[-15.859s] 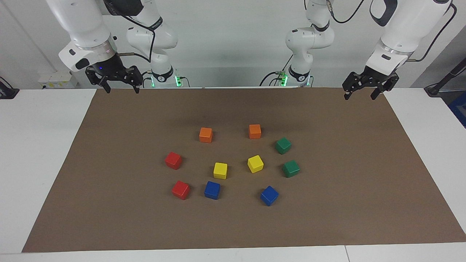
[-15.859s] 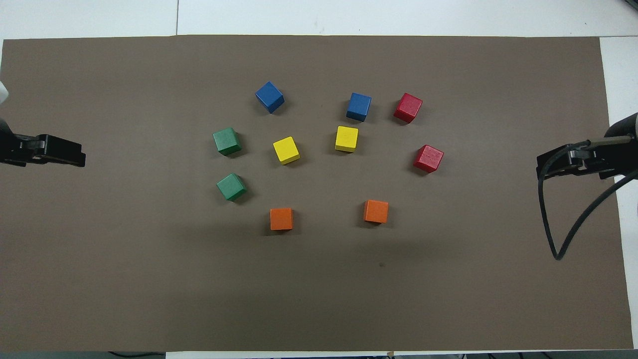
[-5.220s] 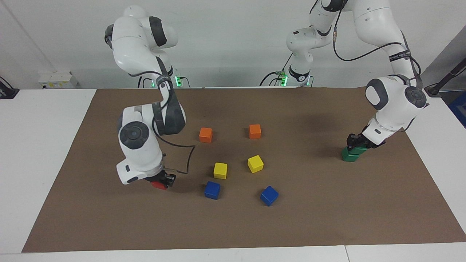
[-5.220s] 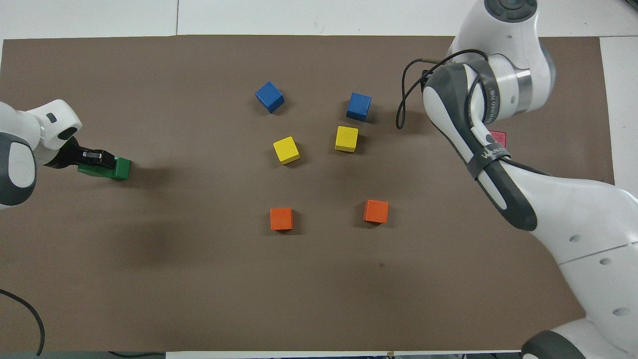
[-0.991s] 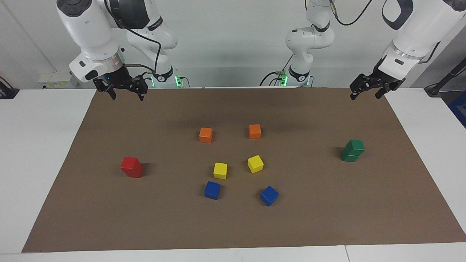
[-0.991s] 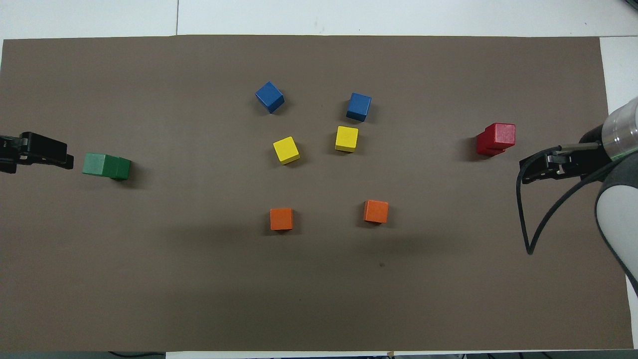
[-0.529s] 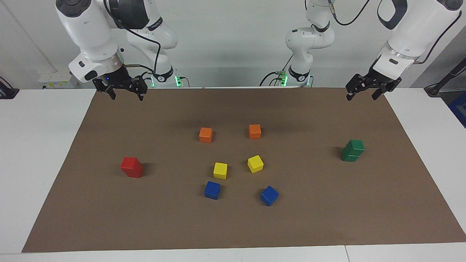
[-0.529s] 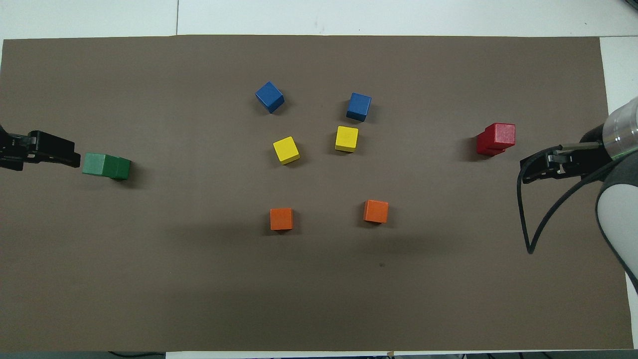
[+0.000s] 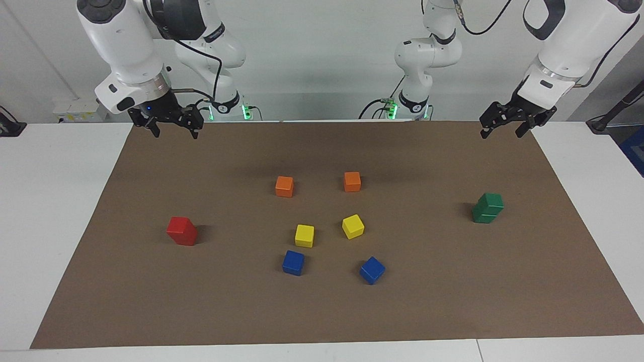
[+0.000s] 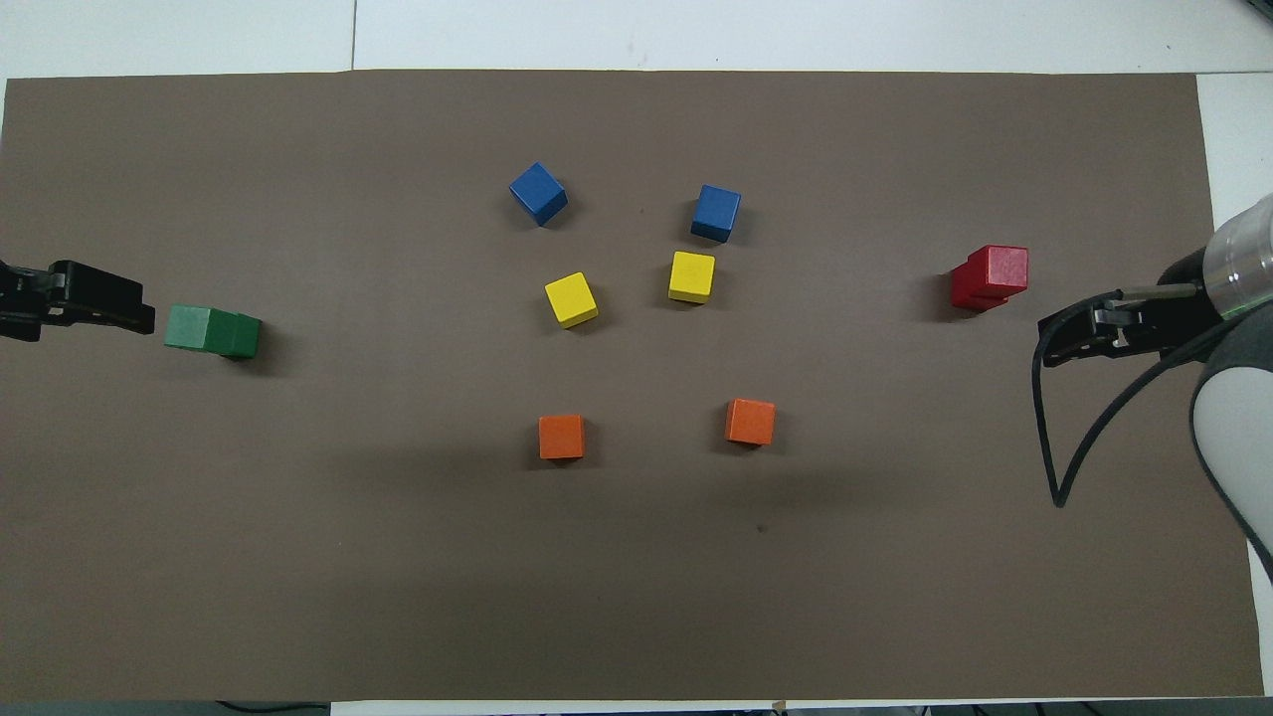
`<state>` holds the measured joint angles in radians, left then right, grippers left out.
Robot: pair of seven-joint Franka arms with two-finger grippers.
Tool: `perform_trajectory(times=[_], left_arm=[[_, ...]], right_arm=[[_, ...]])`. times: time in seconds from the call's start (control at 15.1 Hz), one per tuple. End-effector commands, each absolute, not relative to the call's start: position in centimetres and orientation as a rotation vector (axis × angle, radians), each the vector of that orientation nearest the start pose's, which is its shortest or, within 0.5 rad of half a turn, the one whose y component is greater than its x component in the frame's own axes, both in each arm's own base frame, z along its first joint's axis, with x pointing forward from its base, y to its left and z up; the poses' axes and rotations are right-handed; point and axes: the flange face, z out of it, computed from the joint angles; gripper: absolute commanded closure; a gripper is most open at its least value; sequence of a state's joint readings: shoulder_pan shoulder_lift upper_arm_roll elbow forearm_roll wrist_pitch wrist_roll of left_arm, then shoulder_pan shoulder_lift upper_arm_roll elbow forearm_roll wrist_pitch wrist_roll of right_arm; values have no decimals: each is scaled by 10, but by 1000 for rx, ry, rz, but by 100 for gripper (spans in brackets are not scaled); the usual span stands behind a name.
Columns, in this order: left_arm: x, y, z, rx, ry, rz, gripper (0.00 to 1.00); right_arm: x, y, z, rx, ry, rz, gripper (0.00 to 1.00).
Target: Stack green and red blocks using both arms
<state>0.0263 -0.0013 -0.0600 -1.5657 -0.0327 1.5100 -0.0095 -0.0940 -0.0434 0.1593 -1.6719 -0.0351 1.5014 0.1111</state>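
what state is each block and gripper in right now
green blocks: stacked two high, toward the left arm's end of the mat
red blocks: stacked two high, top one slightly askew, toward the right arm's end
orange blocks: single, flat on the mat
yellow blocks: single, flat
blue blocks: single, flat
left gripper: open, empty, raised
right gripper: open, empty, raised

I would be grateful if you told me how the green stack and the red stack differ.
The green stack stands toward the left arm's end of the table; the red stack stands toward the right arm's end. The colours differ too. Both are two cubes high, slightly offset, untouched.
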Motion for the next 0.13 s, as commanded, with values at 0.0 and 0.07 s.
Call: perform_trajectory(times=[0.0, 0.07], left_arm=[[539, -18, 626, -3167, 9, 76, 0], [540, -17, 625, -3167, 6, 79, 0]], right_arm=[[531, 31, 600, -3163, 43, 214, 0], [531, 30, 600, -3164, 43, 214, 0]])
